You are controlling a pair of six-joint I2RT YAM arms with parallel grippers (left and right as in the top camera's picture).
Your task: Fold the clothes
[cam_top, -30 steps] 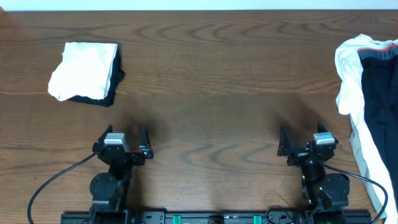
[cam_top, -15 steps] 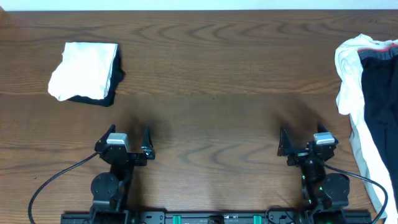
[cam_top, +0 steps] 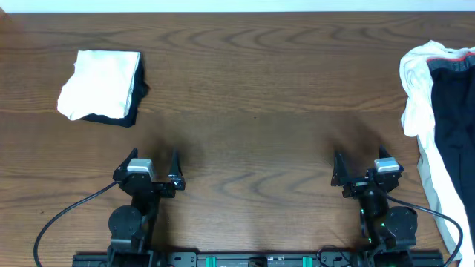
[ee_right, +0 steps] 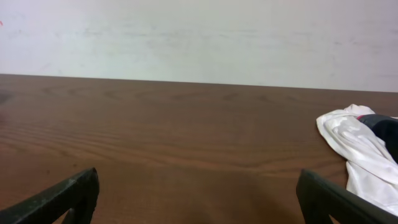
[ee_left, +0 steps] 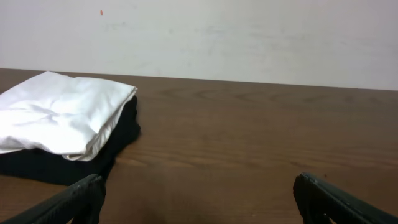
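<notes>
A folded white cloth (cam_top: 100,83) lies on top of a folded black garment (cam_top: 133,104) in the upper left of the overhead frame. An unfolded heap, a white garment (cam_top: 417,96) tangled with black leggings with a red-orange waistband (cam_top: 453,111), sprawls at the right edge of the wooden table (cam_top: 252,81). Low in the frame, well apart from both piles, the left gripper (cam_top: 154,162) and the right gripper (cam_top: 358,165) stand with jaws spread wide, gripping nothing.

A folded cloth (cam_top: 100,85) lies on another garment (cam_top: 135,100) at the far left of the surface (cam_top: 252,111). A heap of clothes (cam_top: 438,111) drapes over the right edge. The left end effector (cam_top: 154,160) sits near left, the right end effector (cam_top: 359,162) near right, well apart
</notes>
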